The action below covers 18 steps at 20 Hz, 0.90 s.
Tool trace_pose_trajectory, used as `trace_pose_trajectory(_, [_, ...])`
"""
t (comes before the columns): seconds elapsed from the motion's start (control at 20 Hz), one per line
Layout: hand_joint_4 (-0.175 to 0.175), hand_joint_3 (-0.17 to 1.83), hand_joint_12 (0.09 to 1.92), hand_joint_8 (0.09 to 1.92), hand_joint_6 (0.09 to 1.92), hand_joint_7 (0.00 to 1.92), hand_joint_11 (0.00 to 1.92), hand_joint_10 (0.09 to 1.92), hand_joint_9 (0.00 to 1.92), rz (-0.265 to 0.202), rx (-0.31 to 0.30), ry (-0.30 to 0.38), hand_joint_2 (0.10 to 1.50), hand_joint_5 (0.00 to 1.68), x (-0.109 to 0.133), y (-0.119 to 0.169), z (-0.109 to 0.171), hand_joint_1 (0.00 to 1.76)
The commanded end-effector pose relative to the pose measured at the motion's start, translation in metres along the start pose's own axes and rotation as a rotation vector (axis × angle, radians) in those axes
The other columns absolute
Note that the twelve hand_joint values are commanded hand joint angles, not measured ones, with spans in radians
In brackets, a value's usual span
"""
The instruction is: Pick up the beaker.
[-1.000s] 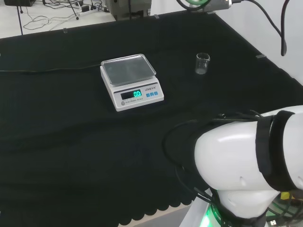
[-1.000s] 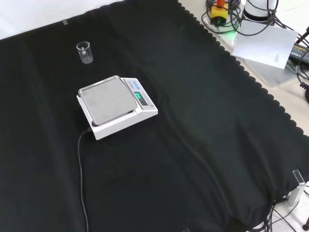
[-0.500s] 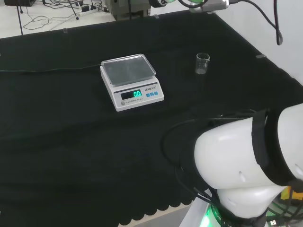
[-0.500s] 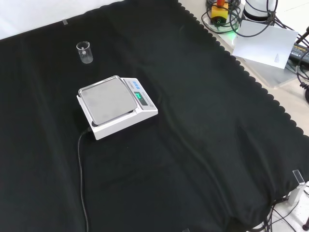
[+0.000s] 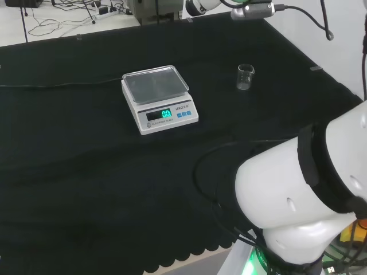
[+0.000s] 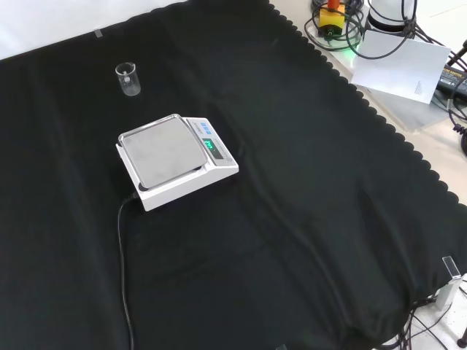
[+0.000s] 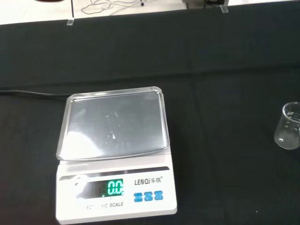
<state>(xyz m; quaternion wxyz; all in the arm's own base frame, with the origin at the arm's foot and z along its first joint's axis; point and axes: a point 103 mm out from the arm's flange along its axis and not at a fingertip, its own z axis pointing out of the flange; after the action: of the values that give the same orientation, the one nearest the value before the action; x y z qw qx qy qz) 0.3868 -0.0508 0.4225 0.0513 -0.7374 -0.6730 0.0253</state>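
Your beaker (image 5: 245,77) stands upright on the table (image 5: 69,172), well apart from the scale (image 5: 159,98); can't tell the robot hand's state.

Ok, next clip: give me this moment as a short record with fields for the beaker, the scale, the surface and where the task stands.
beaker: small clear glass beaker, upright on the cloth, looks empty
beaker position: right of the scale in the head view; apart from it, not touching
scale: white digital scale with a bare metal pan and a lit green display
scale cable: black cord runs from the scale across the cloth
surface: black cloth over the bench
task state: beaker not yet picked up; nothing touches it
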Motion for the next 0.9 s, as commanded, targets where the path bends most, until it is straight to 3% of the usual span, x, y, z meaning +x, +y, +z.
trace_pose_trajectory(0.05, [0.024, 0.12, 1.47, 0.60, 0.09, 0.33, 0.00, 0.74, 0.38, 0.047, -0.019, 0.014, 0.89, 0.52, -0.036, 0.046, 0.023, 0.64])
trace_pose_trajectory(0.65, [0.018, 0.14, 1.47, 0.60, 0.09, 0.34, 0.01, 0.74, 0.38, 0.072, 0.006, 0.006, 0.89, 0.53, -0.106, 0.076, 0.057, 0.65])
trace_pose_trajectory(0.9, [0.018, 0.14, 1.46, 0.60, 0.09, 0.34, 0.01, 0.74, 0.39, 0.043, 0.025, -0.011, 0.89, 0.54, -0.111, 0.102, 0.064, 0.66])
